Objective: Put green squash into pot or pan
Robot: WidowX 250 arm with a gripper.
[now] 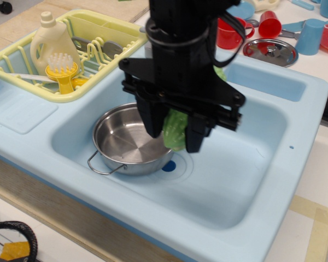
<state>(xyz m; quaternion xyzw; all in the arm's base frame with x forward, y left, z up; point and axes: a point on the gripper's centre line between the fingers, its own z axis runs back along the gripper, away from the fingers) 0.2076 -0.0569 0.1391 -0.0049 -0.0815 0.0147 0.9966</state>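
Note:
My black gripper (175, 134) is shut on the green squash (175, 130), a light green bumpy toy whose lower end shows between the two fingers; a bit of green also shows behind the arm (220, 73). I hold it in the air above the sink, over the right rim of the pot (128, 139). The pot is a shallow shiny steel one with wire loop handles, standing empty in the left part of the light blue sink (246, 180).
A yellow dish rack (93, 49) with a bottle (50, 43) and a yellow brush (63, 71) stands at back left. Red cups (269, 23), blue cups (310, 35) and a flat steel lid (270, 51) lie on the counter behind the sink. A blue drain spot (169, 166) marks the sink floor.

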